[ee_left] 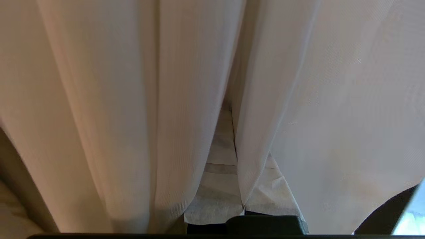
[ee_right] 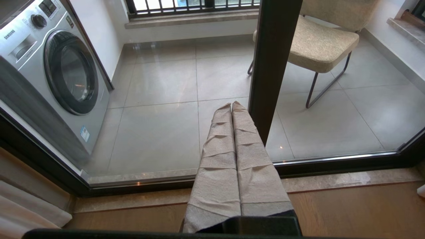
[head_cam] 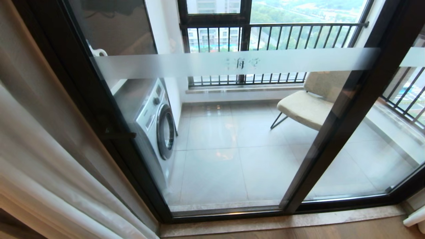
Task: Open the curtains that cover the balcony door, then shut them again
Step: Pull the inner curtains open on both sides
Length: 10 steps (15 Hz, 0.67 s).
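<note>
The curtains (head_cam: 33, 149) hang bunched at the left edge of the head view, pale sheer in front and beige cloth behind. The balcony door (head_cam: 335, 132), dark-framed glass with a frosted band (head_cam: 232, 63), stands uncovered. Neither arm shows in the head view. In the left wrist view my left gripper (ee_left: 228, 119) is shut and pushed in among the curtains' folds (ee_left: 116, 99). Cloth drapes over its taped fingers (ee_left: 212, 196), and a fold edge lies along the seam between them. My right gripper (ee_right: 231, 104) is shut on nothing, low before the door's frame (ee_right: 272, 66).
Behind the glass stand a washing machine (head_cam: 156, 122) on the left and a beige chair (head_cam: 308, 106) on the right, with a dark railing (head_cam: 272, 33) beyond. A stone sill (head_cam: 282, 220) and wooden floor (head_cam: 298, 232) run along the door's foot.
</note>
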Motion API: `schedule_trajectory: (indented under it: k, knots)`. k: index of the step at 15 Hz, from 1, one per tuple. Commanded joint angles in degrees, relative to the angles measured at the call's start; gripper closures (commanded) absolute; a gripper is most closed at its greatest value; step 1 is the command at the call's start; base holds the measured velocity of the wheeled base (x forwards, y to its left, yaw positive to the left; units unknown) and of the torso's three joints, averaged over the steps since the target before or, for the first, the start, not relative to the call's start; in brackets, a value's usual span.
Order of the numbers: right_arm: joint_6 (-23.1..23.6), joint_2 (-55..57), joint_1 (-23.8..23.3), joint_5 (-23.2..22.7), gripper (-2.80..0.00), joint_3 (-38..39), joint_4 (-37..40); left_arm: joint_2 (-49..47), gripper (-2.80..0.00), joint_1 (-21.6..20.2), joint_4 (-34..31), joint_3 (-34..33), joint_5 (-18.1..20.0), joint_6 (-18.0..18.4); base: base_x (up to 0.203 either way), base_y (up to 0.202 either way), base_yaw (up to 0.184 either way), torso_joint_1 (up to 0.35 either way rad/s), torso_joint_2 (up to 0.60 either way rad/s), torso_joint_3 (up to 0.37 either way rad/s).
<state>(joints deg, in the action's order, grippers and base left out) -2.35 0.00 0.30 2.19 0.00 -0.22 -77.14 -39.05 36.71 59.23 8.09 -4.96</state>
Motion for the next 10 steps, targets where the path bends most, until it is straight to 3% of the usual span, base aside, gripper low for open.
schedule_trajectory:
  k: [1, 4, 10]
  knots:
    - [-0.02, 0.09, 0.05, 0.0, 0.0, 0.0, 0.0, 0.06, 0.0, -0.08, 0.3, 0.0, -0.01, -0.14, 0.0, 0.0, 0.0, 0.0, 0.0, 0.0]
    - [-0.02, 0.09, 0.05, 0.0, 0.0, 0.0, -0.04, -0.03, 0.0, -1.21, 0.3, 0.0, -0.01, -0.22, 0.0, 0.0, 0.0, 0.0, 0.0, 0.0]
    - [-0.02, 0.09, 0.05, 0.0, 0.0, 0.0, -0.04, -2.28, 0.0, -5.76, 0.46, 0.5, 0.13, -4.77, 0.0, 0.0, 0.0, 0.0, 0.0, 0.0]
